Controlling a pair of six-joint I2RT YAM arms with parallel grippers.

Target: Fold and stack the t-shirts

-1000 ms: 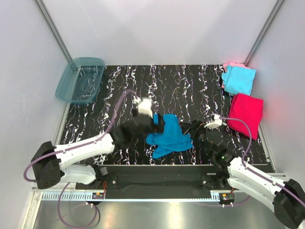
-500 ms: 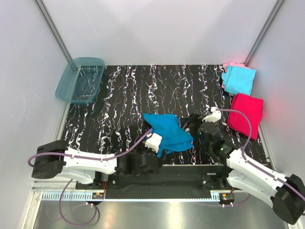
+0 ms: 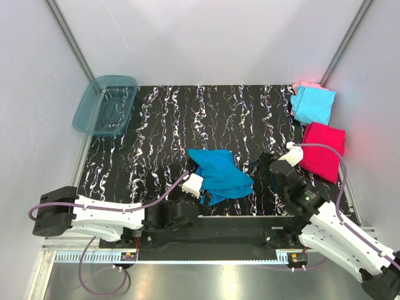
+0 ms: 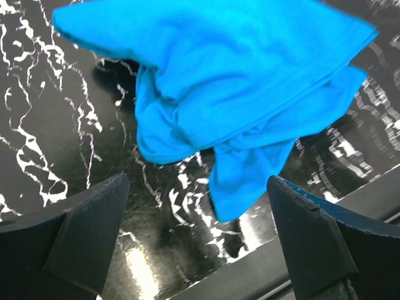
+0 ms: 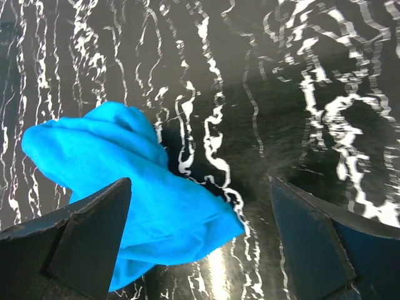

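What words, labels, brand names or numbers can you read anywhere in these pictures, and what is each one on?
No text can be read in any view.
The teal-blue t-shirt, light cyan t-shirt, pale pink t-shirt and magenta-red t-shirt: plain cloth, no print showing.
The plastic tub: no label visible.
The strip along the table's near edge: fine tick marks only, any figures too small to read.

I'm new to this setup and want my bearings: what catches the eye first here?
A crumpled teal-blue t-shirt lies mid-table near the front edge. Against the right edge sit a folded magenta-red shirt and, farther back, a light cyan shirt atop a pink one. A teal tub sits far left.
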